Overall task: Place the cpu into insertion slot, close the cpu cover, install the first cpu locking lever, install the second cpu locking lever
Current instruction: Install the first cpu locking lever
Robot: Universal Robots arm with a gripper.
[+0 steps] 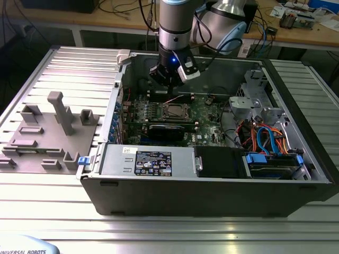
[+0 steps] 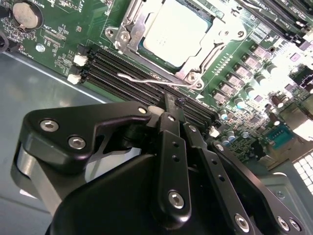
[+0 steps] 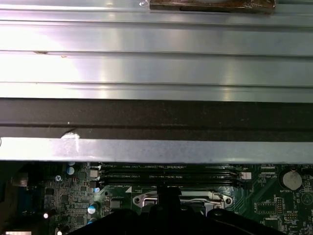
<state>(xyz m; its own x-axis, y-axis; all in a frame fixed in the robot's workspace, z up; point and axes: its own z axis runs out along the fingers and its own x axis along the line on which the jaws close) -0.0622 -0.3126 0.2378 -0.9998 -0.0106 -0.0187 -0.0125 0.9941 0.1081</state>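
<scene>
Gripper (image 2: 173,110) fingers apparently together, above covered cpu (image 2: 176,32) in slot.

- In the second wrist view, the black metal gripper (image 2: 173,110) covers part of the middle of the long black memory slots (image 2: 132,81), and its body is cut off by the picture's edge.
- The dull silver-grey square cpu (image 2: 176,32) and the thin silvery metal cpu cover (image 2: 195,68) around it are cut off by the same picture's edge.
- In the first wrist view, the gripper's dark body hides most of the silvery-rimmed insertion slot (image 3: 146,198).
- In the exterior view, the cpu (image 1: 176,110) is too small to show detail.
</scene>
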